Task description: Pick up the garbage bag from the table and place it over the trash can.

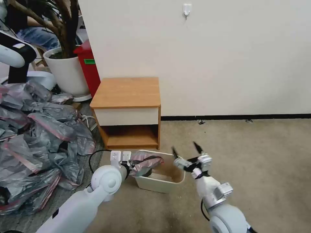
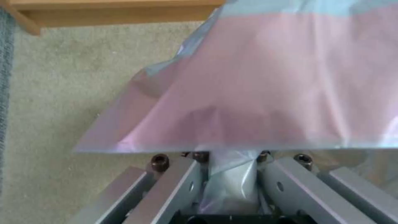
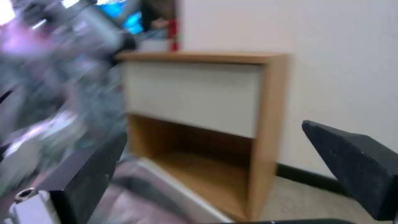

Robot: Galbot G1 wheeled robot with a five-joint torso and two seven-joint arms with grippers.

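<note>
left gripper (image 1: 127,161): clamped on the garbage bag (image 1: 145,162), pinning its pink rim band at the trash can's (image 1: 162,185) left edge, probably as an anchor for spreading it.
bag: bunched over the left half of the can's mouth, not yet stretched round the rim.
right gripper (image 1: 187,152): fingers spread wide, holding nothing, just over the can's far right corner (looks ready to take the other side).
table (image 1: 128,92): top bare, right behind the can.
</note>
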